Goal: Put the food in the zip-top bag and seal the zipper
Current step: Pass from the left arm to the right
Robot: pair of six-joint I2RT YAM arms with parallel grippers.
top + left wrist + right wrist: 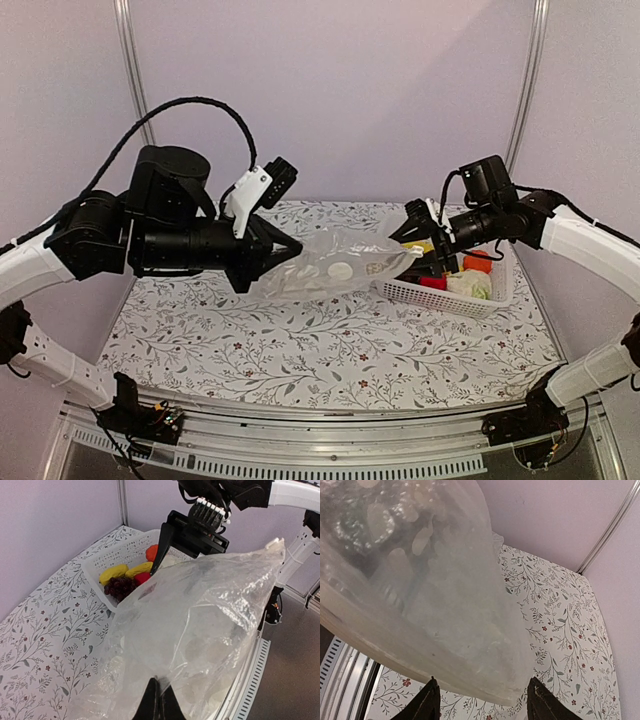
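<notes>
The clear, crinkly zip-top bag (335, 265) hangs stretched sideways above the table. My left gripper (290, 252) is shut on its left end; the left wrist view shows the fingertips (159, 702) pinching the plastic. My right gripper (415, 245) stands open at the bag's right end, and the bag's edge (470, 670) lies between its spread fingers (427, 702) without being pinched. A pale band along that edge looks like the zipper (395, 652). The food lies in the white basket (440, 298): grape bunch (120, 587), red pepper (142, 577), yellow pieces (114, 572), orange fruit (477, 262), cabbage (470, 285).
The basket sits at the right of the floral tablecloth (300, 350), under and behind my right gripper. A metal rail (330, 425) runs along the near edge. Walls close in the back and sides.
</notes>
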